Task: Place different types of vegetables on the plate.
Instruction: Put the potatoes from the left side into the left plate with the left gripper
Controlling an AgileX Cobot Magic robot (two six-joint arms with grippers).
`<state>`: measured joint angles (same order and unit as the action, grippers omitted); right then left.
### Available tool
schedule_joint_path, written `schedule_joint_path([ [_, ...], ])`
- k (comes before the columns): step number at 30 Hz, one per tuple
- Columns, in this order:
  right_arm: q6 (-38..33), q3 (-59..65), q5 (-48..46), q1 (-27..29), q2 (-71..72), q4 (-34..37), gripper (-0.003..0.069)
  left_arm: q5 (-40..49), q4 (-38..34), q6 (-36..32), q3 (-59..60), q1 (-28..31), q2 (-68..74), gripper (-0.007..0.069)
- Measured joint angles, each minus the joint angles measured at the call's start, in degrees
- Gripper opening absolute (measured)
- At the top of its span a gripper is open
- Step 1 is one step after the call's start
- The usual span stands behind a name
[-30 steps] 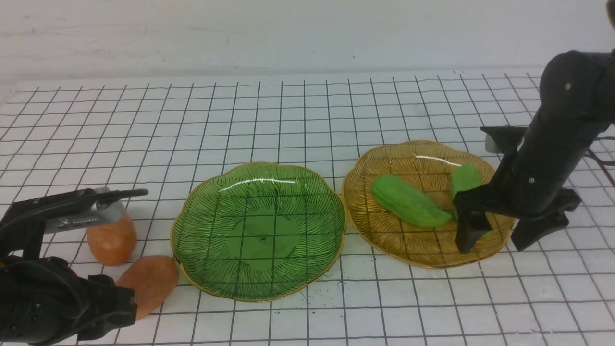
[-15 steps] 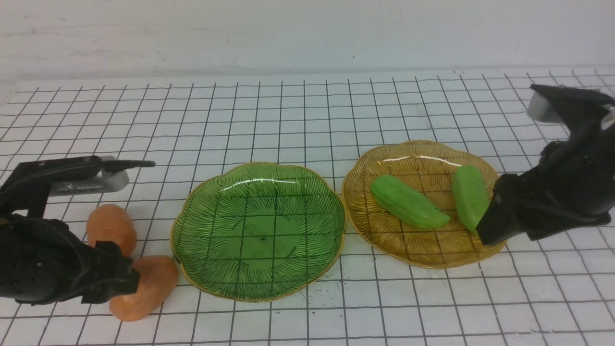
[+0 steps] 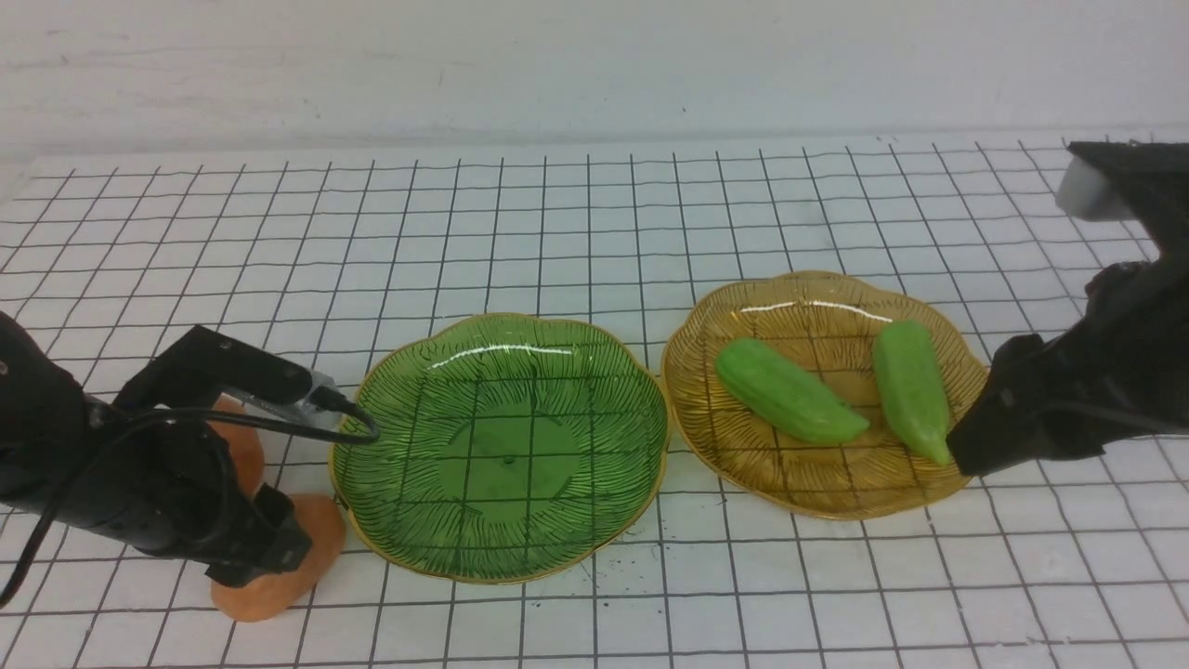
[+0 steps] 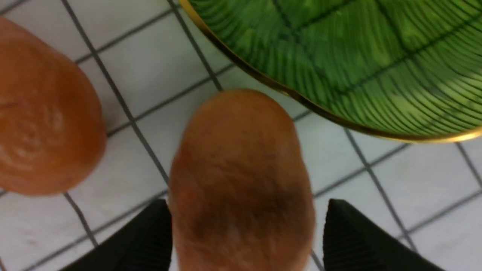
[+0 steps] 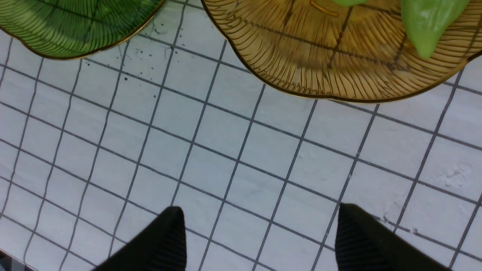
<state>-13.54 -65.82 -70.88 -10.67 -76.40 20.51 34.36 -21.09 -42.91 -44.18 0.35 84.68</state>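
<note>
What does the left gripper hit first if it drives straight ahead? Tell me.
The nearer potato, sitting between the left gripper's open fingers; past it, probably the green plate's rim, though depth is unclear.

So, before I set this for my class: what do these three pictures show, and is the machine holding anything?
It is a robot with two arms, each ending in a two-fingered tool. The wide picture looks forward from between the arms; the other two come from the wrists. On the gridded table sit an empty green plate and an amber plate carrying two green pods. Beside the green plate, the left tool stands open around the nearer potato; the farther potato lies free. The right tool is open, holding nothing.
</note>
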Motion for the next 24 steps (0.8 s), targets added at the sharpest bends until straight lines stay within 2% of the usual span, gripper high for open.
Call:
schedule_joint_path([
  [6, -0.16, 0.0, 0.05, 0.0, 0.0, 0.0, 0.0483, -1.76, -0.81, -0.12, -0.61, 0.0, 3.98, 0.0486],
  [16, -0.16, 0.0, 0.05, 0.0, 0.0, 0.0, 0.0483, 1.03, -0.53, 0.08, -2.03, 0.0, 5.17, 0.0444],
  [20, -0.16, 0.0, 0.05, 0.0, 0.0, 0.0, 0.0482, 7.37, 1.74, 2.09, -4.26, 0.0, 5.04, 0.0444],
  [21, -0.16, 0.0, 0.05, 0.0, 0.0, 0.0, 0.0482, 12.02, 3.38, 4.06, -5.67, 0.0, 4.54, 0.0444],
  [24, -0.16, 0.0, 0.05, 0.0, 0.0, 0.0, 0.0482, 18.46, 6.63, 8.72, -9.97, 0.0, 2.22, 0.0444],
])
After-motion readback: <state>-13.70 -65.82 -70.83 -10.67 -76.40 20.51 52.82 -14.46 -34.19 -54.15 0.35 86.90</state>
